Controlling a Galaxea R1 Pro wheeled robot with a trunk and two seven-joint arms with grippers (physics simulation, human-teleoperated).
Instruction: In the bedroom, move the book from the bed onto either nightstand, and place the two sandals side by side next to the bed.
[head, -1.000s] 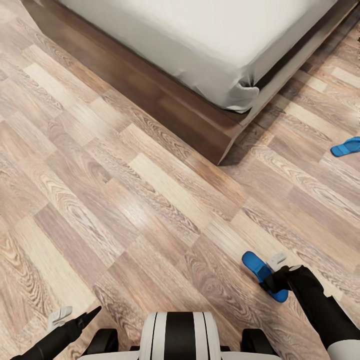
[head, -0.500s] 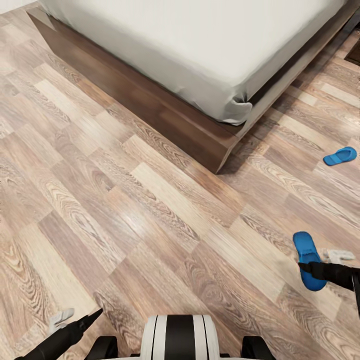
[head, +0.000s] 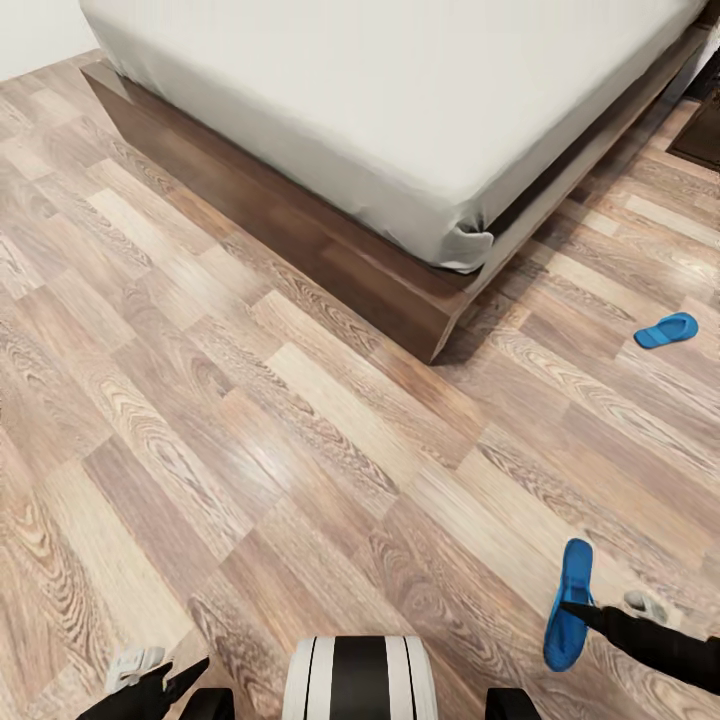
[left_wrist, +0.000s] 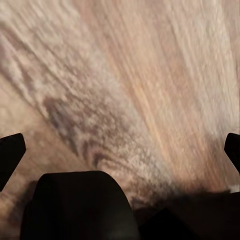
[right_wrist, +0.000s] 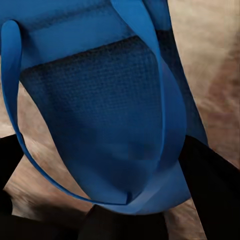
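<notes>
My right gripper (head: 582, 611) is shut on a bright blue sandal (head: 568, 605), which hangs just above the plank floor at the lower right. In the right wrist view, this sandal (right_wrist: 100, 110) sits between the dark fingers (right_wrist: 212, 185). The other blue sandal (head: 667, 329) lies flat on the floor to the right of the bed's corner. The bed (head: 330, 235), with its dark wood frame and off-white mattress, spans the top of the head view. My left gripper (head: 165, 670) is low at the bottom left, and the left wrist view shows it open (left_wrist: 120, 150) over bare floor. The book is out of view.
A dark brown object (head: 702, 135) shows at the right edge beyond the bed. The bed frame's corner (head: 432, 345) juts out toward the middle. The robot's white and black trunk (head: 360, 680) is at the bottom centre. Wood floor (head: 250, 450) stretches wide between me and the bed.
The head view has shifted and takes in more of the bed. My right gripper, still holding the sandal, has moved right and then lower in the picture. The sandal now points away from me.
</notes>
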